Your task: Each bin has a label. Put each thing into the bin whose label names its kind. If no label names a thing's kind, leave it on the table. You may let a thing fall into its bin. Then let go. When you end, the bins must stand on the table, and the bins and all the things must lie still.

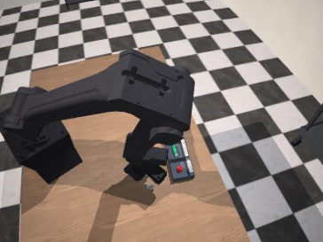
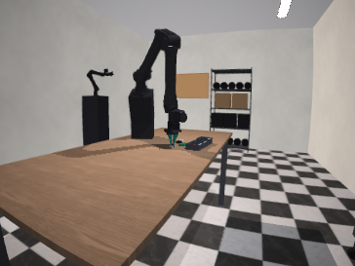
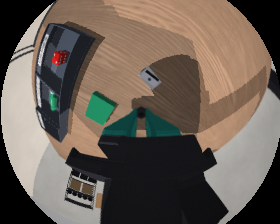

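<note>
A dark row of bins (image 1: 181, 162) lies on the wooden table, with a red thing (image 1: 179, 168) in one compartment and a green thing (image 1: 176, 151) in another; the row also shows in the wrist view (image 3: 55, 81). A green block (image 3: 100, 107) lies on the table between the bins and my gripper. A small grey piece (image 3: 150, 77) lies just beyond the fingers, and also shows in the top view (image 1: 150, 186). My gripper (image 3: 141, 111) is down at the table top, its teal fingers drawn in around a small dark thing (image 3: 143, 113). The arm hides the fingers in the top view.
The table's right edge runs close behind the bins. The arm's dark base (image 1: 37, 147) stands at the table's left side. A shelf rack (image 2: 231, 108) and a second arm on a pedestal (image 2: 96, 113) stand off the table by the far wall.
</note>
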Robot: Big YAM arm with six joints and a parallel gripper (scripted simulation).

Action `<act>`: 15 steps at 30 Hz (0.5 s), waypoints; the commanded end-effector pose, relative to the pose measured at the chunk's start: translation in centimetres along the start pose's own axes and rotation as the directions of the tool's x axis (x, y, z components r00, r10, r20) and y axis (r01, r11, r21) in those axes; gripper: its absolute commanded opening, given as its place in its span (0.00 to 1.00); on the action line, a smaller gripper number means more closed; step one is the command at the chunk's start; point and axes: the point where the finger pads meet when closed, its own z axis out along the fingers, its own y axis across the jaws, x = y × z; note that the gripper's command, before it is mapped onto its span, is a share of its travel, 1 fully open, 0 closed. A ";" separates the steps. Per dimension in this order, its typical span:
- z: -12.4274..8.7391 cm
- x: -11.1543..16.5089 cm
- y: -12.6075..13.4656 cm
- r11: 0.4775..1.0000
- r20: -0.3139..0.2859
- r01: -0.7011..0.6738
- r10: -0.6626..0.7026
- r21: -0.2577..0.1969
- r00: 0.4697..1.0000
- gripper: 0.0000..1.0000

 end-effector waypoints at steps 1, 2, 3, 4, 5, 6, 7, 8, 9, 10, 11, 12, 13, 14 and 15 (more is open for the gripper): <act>-0.4 -0.8 0.9 1.000 0.015 0.008 -0.008 -0.014 1.000 0.10; -0.4 -0.8 0.9 1.000 0.015 0.008 -0.008 -0.014 1.000 0.10; -0.4 -0.8 0.9 1.000 0.015 0.008 -0.008 -0.014 1.000 0.10; -0.5 -0.9 0.9 1.000 0.018 0.007 -0.007 -0.015 1.000 0.10; -0.5 -0.9 1.0 1.000 0.018 0.007 -0.007 -0.015 1.000 0.10; -0.5 -0.9 1.0 1.000 0.018 0.007 -0.007 -0.016 1.000 0.10; -0.5 -0.9 1.0 1.000 0.018 0.007 -0.007 -0.016 1.000 0.10; -0.6 -0.9 1.0 1.000 0.018 0.007 -0.007 -0.016 1.000 0.10; -0.6 -1.0 1.1 1.000 0.019 0.007 -0.006 -0.017 1.000 0.10; -0.6 -1.0 1.1 1.000 0.020 0.006 -0.006 -0.017 1.000 0.10; -0.6 -1.0 1.0 1.000 0.019 0.005 -0.005 -0.016 1.000 0.10; -0.5 -1.0 1.0 1.000 0.018 0.005 -0.005 -0.015 1.000 0.10; -0.5 -0.9 1.0 1.000 0.017 0.005 -0.005 -0.015 1.000 0.10; -0.5 -0.9 1.0 1.000 0.017 0.005 -0.005 -0.015 1.000 0.10; -0.5 -1.0 1.0 1.000 0.018 0.005 -0.004 -0.016 1.000 0.10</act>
